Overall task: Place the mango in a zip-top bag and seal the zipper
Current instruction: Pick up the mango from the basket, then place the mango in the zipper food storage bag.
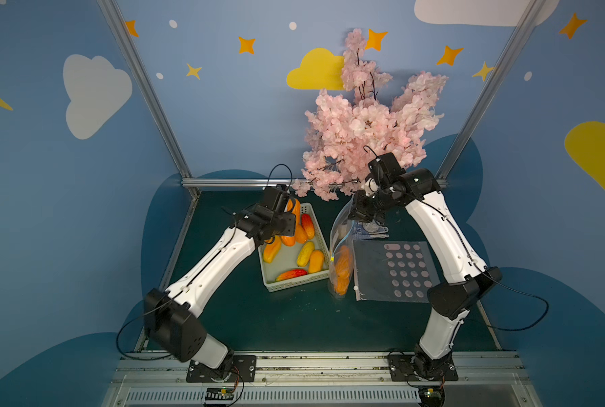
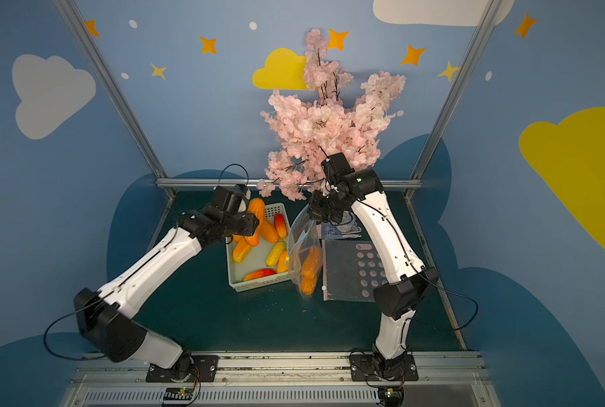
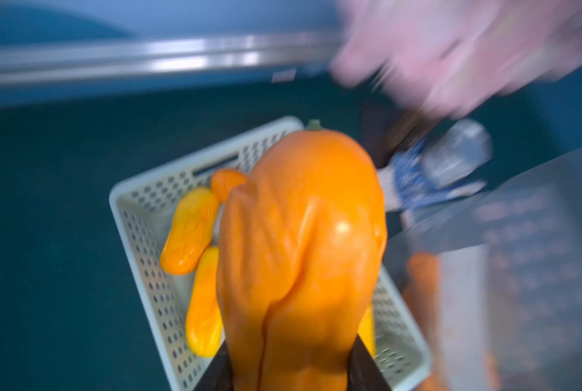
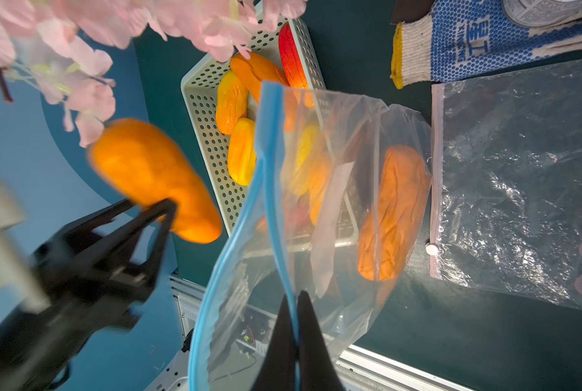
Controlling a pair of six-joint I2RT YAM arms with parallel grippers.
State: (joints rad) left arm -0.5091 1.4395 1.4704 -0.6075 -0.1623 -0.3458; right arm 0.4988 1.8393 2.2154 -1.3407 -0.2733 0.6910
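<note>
**A:** Where is the mango, measured against your left pincer?

**B:** Right between its fingers. My left pincer [image 4: 157, 208] is clenched on the mango [image 3: 299, 237] at one end. Most of the fruit juts out past my fingertips, stem end farthest from me. The skin is creased where I squeeze.

**A:** And against the basket?

**B:** It is lifted above the far end of the basket [image 1: 294, 284], clear of the loose mangoes [image 1: 306, 253] lying inside. The wrist pictures are blurred there, so I cannot place it more finely.

**A:** Your other pincer?

**B:** My right pincer [image 4: 296, 321] is pinched tight on the blue zipper strip [image 4: 271, 135] of the zip-top bag [image 4: 350, 189]. It holds that lip up beside the basket's far right corner. The mouth gapes, and the other lip bows away from my fingers.

**A:** Anything in the bag?

**B:** One bagged mango [image 1: 342, 269], low in the bag, which stands just beside the basket's right wall.

**A:** What else is near?

**B:** A flat clear bag [image 1: 392, 271] lies right of the basket, beyond the standing one. A dotted glove [image 4: 469, 44] lies right of the basket's far end, and pink blossoms [image 1: 360, 119] hang over its far side.
</note>
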